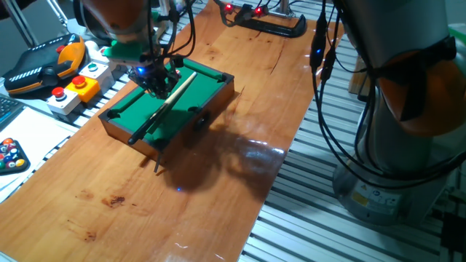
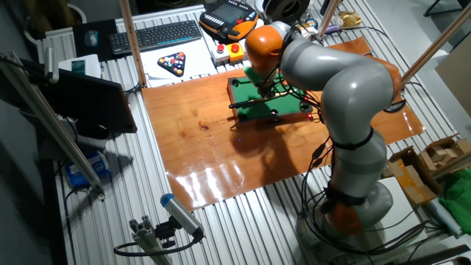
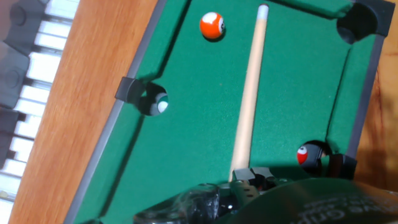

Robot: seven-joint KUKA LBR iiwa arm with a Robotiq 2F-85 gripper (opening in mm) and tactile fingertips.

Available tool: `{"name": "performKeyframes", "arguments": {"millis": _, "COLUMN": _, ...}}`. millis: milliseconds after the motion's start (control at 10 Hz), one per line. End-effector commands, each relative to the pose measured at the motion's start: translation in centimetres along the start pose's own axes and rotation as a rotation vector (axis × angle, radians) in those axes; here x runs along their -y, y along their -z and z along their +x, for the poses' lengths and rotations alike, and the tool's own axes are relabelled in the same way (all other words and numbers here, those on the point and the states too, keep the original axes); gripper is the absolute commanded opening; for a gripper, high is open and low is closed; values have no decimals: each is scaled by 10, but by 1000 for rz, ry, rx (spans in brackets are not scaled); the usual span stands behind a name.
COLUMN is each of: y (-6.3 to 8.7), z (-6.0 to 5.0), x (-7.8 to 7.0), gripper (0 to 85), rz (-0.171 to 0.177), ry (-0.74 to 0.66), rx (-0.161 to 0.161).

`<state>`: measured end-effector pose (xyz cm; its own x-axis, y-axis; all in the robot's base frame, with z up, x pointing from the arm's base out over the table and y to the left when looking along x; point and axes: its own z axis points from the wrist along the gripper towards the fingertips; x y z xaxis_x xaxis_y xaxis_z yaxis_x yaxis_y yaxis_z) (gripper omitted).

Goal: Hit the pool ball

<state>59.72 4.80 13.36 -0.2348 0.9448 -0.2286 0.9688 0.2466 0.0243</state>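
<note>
We are holding the cue stick (image 3: 249,99) in our end effector (image 3: 247,179), which sits low over the miniature pool table (image 1: 124,122) on the wooden desk (image 1: 233,175). In the hand view the fingers are clamped partway along the cue, and the pale shaft runs straight up the green felt to its white tip near the far rail. We judge that the cue is held this way, flat and close to the felt, so that a swing or push of the arm brings the shaft or tip against a ball.

The pool ball (image 3: 212,25), orange-red with a white patch, rests on the felt near the top of the hand view. It lies to the left of the cue's tip end, near it but apart from it, and well ahead of the end effector. The cue is therefore not aimed at it; the line of the shaft passes to its right.

A white ball (image 3: 162,106) sits in the left side pocket, and a red ball (image 3: 304,155) in the pocket at lower right. In the fixed views, the end effector and arm hide the ball.
</note>
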Motion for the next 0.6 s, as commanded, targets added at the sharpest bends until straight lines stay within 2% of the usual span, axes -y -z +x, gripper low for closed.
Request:
{"name": "performKeyframes", "arguments": {"millis": 0, "y": -1, "z": 2, "x": -2, "gripper": 7, "rz": -1, "ry": -3, "rx": 0}}
{"name": "performKeyframes", "arguments": {"millis": 200, "y": -1, "z": 9, "x": -5, "gripper": 7, "rz": 3, "ry": -32, "rx": -23}}
{"name": "performKeyframes", "arguments": {"millis": 400, "y": -2, "z": 9, "x": -6, "gripper": 7, "rz": 6, "ry": -52, "rx": -39}}
{"name": "performKeyframes", "arguments": {"millis": 500, "y": -3, "z": 13, "x": -7, "gripper": 7, "rz": 9, "ry": -62, "rx": -35}}
